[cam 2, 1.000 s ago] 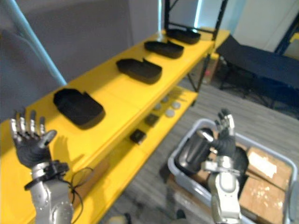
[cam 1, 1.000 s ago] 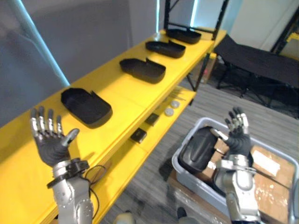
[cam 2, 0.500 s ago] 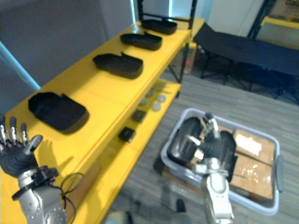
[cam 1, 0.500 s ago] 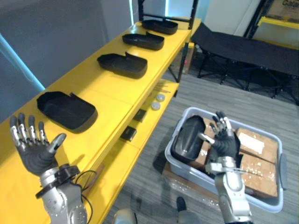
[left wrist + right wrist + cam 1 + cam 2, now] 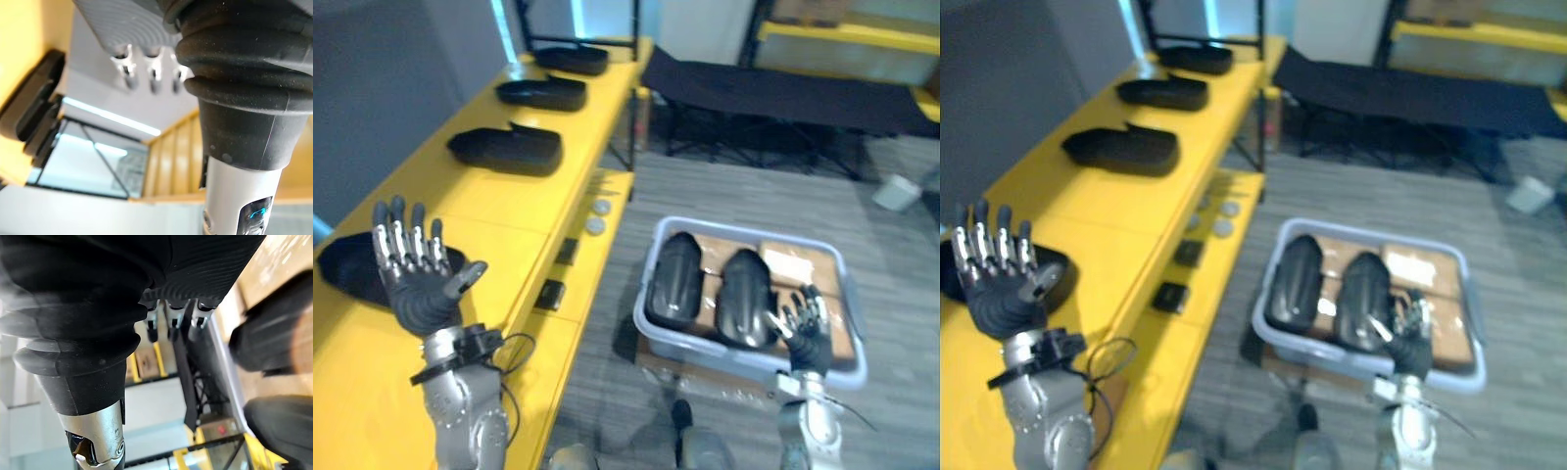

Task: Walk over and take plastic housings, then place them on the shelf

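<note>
Right now I am holding my right hand [image 5: 805, 325] up, fingers spread wide and gripping nothing, just over the near rim of the grey bin [image 5: 700, 352]. Two black housings [image 5: 674, 279] are lying side by side inside the bin. My left hand [image 5: 419, 284] is hovering equally open and empty over the yellow shelf [image 5: 499, 211] left of the bin, where more housings [image 5: 506, 147] are sitting in a row.
</note>
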